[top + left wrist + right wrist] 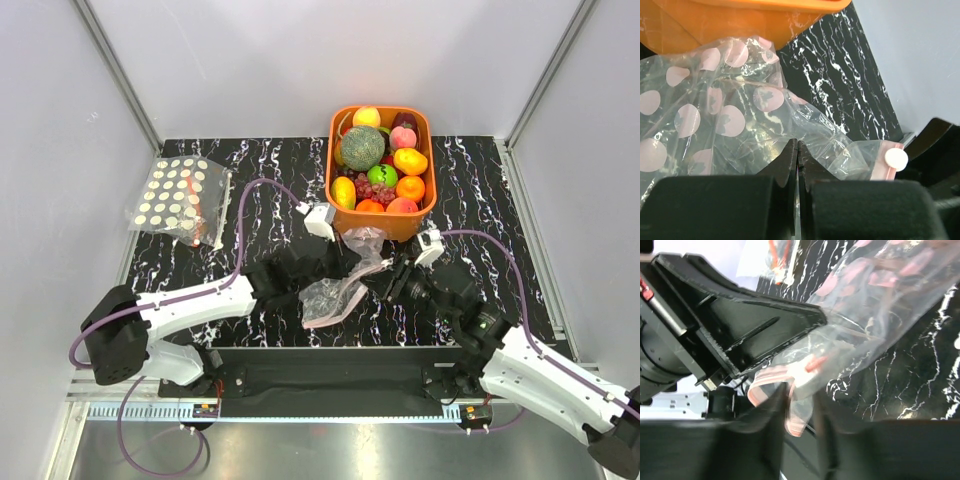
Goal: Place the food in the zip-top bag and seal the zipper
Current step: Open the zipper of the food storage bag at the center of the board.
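Note:
The zip-top bag [338, 290] hangs crumpled above the black marbled table in front of the orange basket [428, 170], which holds the food [362, 147]. My left gripper [348, 264] is shut on a fold of the bag's clear pink-dotted film [715, 115], its tips [798, 147] pressed together. The right gripper [388, 283] is at the bag's mouth from the other side. In the right wrist view, the pink zipper strip [767, 382] hangs curled between its blurred fingers [771, 412], which stand apart. I see no food inside the bag.
A second clear bag with cream dots and an orange-red strip [180, 200] lies at the far left of the table. The left gripper's black body [740, 330] sits close above the right gripper's fingers. Grey walls enclose the table on three sides.

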Controlling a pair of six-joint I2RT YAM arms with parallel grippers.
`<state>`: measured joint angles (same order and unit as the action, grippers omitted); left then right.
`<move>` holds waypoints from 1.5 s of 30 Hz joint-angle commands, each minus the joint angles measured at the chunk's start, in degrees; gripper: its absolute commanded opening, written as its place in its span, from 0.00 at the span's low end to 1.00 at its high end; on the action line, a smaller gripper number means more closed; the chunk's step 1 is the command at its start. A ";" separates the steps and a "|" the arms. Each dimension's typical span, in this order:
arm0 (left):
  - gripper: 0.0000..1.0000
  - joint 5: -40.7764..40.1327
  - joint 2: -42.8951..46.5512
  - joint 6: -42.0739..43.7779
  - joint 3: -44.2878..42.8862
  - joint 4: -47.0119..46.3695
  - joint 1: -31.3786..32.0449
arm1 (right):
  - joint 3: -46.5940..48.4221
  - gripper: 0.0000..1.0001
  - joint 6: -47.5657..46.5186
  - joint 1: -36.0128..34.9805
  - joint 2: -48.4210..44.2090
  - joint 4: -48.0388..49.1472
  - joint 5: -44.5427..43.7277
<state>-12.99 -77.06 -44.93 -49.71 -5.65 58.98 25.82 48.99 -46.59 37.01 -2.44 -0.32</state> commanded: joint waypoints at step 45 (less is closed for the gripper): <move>0.98 -5.89 8.24 37.03 -12.16 23.93 20.12 | 16.80 0.00 -3.73 -0.70 1.57 -32.10 -7.87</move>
<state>-11.31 -68.45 -8.58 -58.22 16.43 78.50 40.51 46.02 -46.83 38.52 -32.95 -9.43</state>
